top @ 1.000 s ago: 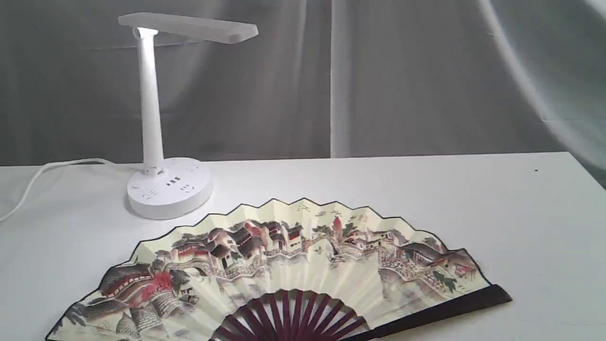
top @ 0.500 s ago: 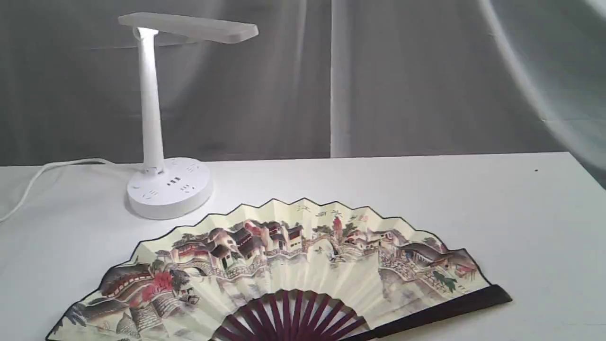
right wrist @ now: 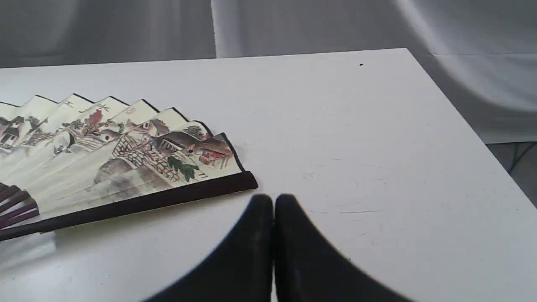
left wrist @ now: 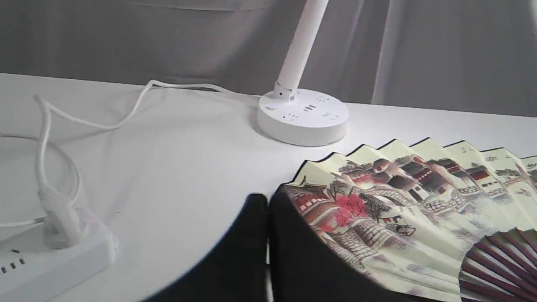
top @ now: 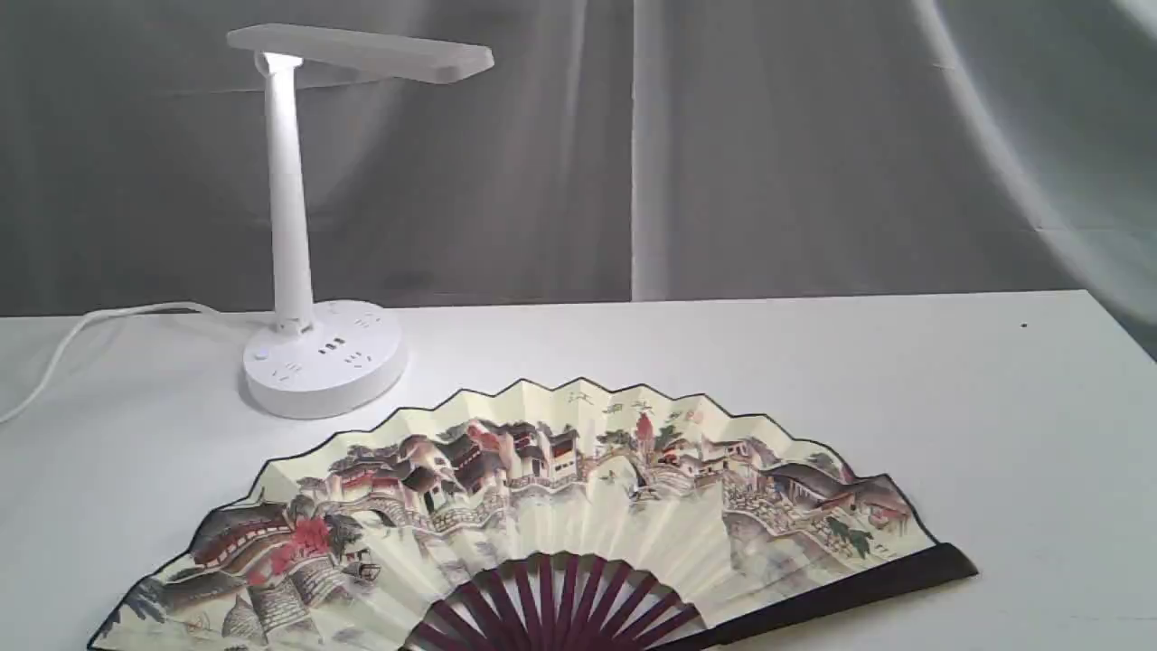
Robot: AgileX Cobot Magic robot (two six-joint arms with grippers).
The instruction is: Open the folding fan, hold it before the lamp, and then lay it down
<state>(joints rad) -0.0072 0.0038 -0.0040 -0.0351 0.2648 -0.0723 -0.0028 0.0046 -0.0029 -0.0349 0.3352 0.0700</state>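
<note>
The folding fan [top: 560, 506] lies fully spread and flat on the white table [top: 904, 380], painted side up, its maroon ribs [top: 560, 601] toward the near edge. The white lamp [top: 307, 226] stands behind its left end, head over the table, not touching it. My left gripper [left wrist: 267, 201] is shut and empty, its tips well above the table with the lamp base [left wrist: 303, 119] beyond. My right gripper [right wrist: 273, 200] is shut and empty, well above the table, clear of the dark outer guard at the fan's [right wrist: 126, 159] right end. Neither gripper shows in the exterior view.
The lamp's white cord [left wrist: 105, 121] loops across the table to a white power strip [left wrist: 46, 260] near the left arm. Grey cloth [top: 723, 145] hangs behind the table. The table's right edge [right wrist: 470, 126] drops off beside the right arm.
</note>
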